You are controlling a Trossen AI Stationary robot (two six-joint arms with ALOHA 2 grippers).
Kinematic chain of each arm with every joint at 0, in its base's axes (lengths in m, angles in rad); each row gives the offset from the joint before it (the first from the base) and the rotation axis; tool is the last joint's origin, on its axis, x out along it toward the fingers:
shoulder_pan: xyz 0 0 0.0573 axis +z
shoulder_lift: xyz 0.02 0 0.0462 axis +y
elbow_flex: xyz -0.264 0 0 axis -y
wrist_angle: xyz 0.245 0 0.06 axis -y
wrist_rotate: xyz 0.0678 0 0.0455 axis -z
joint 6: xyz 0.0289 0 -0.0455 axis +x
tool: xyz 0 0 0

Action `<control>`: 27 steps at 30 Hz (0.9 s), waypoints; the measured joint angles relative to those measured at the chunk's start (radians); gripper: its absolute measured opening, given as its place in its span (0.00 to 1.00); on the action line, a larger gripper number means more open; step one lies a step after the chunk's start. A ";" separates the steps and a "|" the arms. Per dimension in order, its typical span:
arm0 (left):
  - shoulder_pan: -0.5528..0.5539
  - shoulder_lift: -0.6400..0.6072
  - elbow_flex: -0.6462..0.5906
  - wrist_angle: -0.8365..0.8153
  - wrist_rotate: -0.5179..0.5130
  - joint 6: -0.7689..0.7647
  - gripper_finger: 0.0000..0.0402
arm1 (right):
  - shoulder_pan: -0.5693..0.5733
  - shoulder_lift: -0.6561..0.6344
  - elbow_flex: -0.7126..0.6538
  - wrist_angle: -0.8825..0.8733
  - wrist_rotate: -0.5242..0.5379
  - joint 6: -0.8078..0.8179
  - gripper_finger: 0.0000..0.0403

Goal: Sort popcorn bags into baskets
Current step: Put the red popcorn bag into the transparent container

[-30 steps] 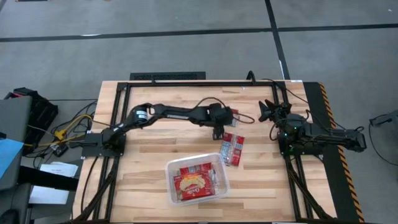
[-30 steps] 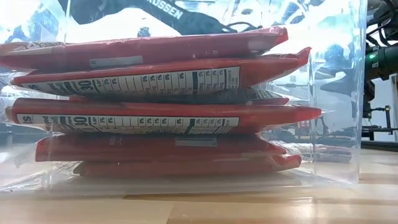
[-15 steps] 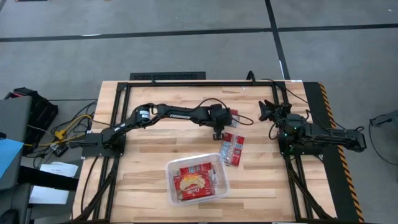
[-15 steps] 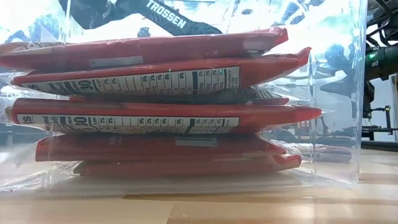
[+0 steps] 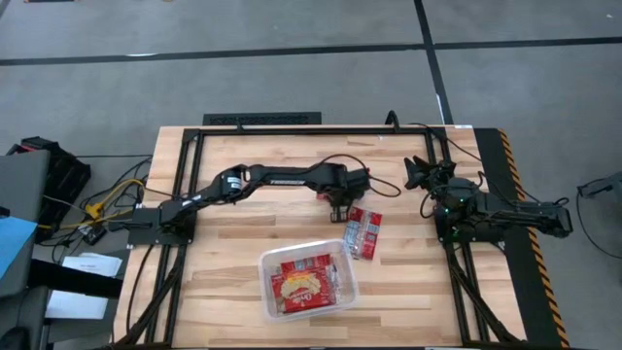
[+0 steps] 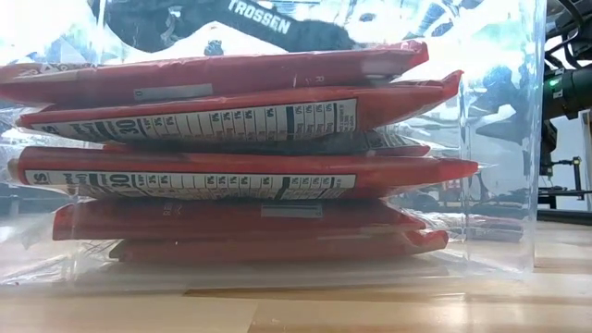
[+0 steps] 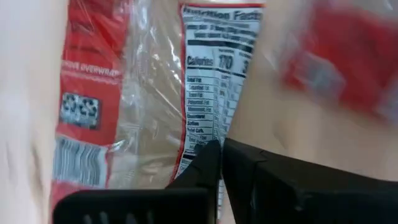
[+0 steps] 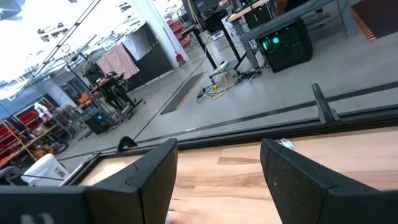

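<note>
Loose popcorn bags (image 5: 364, 233) lie flat on the wooden table, right of centre. My left gripper (image 5: 342, 206) stands at their far left end, shut. In the left wrist view the shut gripper (image 7: 221, 152) meets one bag (image 7: 124, 93) at its white nutrition panel, and another red bag (image 7: 348, 56) lies beyond. The clear basket (image 5: 347, 292) near the front edge holds several stacked red bags (image 6: 240, 176). My right gripper (image 8: 217, 177) waits open at the table's right side (image 5: 416, 175). My left gripper pinches the loose bag between its two fingers at the edge of the white nutrition panel (image 7: 200, 134). The fingers come from above, pointing down. The bag lies flat on the table. How many layers are caught does not show.
A black frame (image 5: 292, 128) runs along the table's far edge and down both sides. Cables (image 5: 389, 185) trail near the right arm's base. In the low view the basket's clear wall (image 6: 504, 185) fills the picture. Bare wood lies left of the basket.
My left arm has moved a little lower and toward the table's front edge, bringing its gripper closer over the loose bags. The far loose bag has moved left under my left gripper; the other bags on the table and in the basket lie where they were.
</note>
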 joint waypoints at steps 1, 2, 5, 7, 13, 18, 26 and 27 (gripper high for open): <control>-0.001 0.000 0.037 -0.034 -0.001 0.000 0.00 | 0.000 0.000 0.000 0.000 0.000 0.000 0.63; -0.002 0.000 0.074 -0.052 -0.004 0.000 0.00 | 0.000 0.000 0.000 0.000 0.000 0.000 0.63; 0.002 -0.050 0.080 -0.109 -0.011 0.001 0.00 | 0.000 0.000 0.000 -0.001 0.000 0.000 0.63; 0.004 -0.081 0.075 -0.154 -0.017 -0.008 0.00 | 0.000 0.000 0.000 0.000 0.001 0.000 0.63; 0.000 -0.202 0.077 -0.224 -0.023 -0.049 0.00 | 0.000 0.000 0.000 -0.001 0.000 0.000 0.63; -0.016 -0.304 0.077 -0.289 -0.050 -0.090 0.00 | 0.000 0.000 0.000 -0.001 0.000 0.000 0.63; -0.006 -0.326 0.069 -0.223 0.024 -0.084 0.07 | 0.002 0.000 0.000 0.002 -0.003 0.002 0.63; 0.009 -0.322 0.058 -0.218 0.085 -0.095 0.10 | 0.004 0.000 0.000 0.002 -0.006 0.002 0.63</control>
